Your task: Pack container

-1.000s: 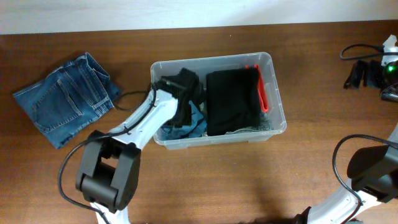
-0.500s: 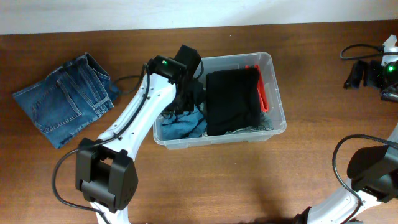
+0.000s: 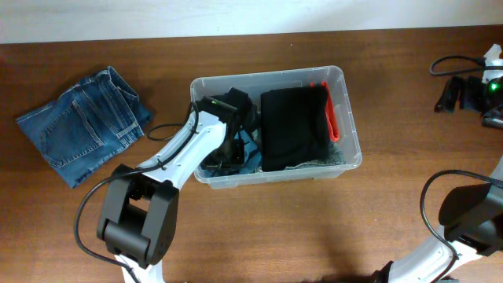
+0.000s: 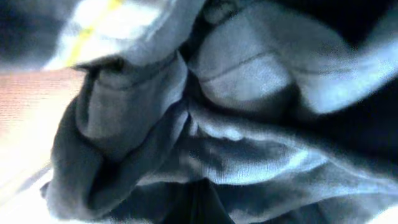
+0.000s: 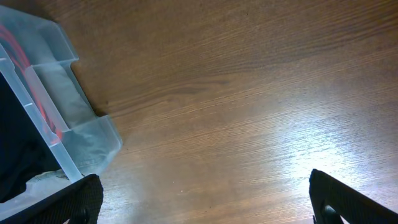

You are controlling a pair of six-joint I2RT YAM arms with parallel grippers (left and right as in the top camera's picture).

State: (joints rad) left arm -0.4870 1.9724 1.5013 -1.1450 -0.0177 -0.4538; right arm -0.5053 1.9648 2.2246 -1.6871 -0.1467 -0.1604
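Observation:
The clear container (image 3: 267, 75) stands mid-table. Its right half holds a folded black garment (image 3: 292, 130) with a red item (image 3: 331, 118) along the wall. Its left half holds crumpled blue-grey cloth (image 3: 250, 161). My left gripper (image 3: 230, 153) is down inside the left half, pressed into that cloth. In the left wrist view the cloth (image 4: 236, 81) fills the frame, and the fingers (image 4: 199, 208) show as one dark wedge, shut together. My right gripper (image 5: 205, 196) is open and empty over bare table, right of the container's corner (image 5: 62, 106).
Folded blue jeans (image 3: 82, 126) lie on the table left of the container. The right arm's gripper (image 3: 454, 94) sits at the far right edge beside a black cable (image 3: 448, 63). Both arm bases stand at the front edge.
Half a second ago my left arm was raised above the container's left half. It has come back down into the cloth. The right arm has not moved.

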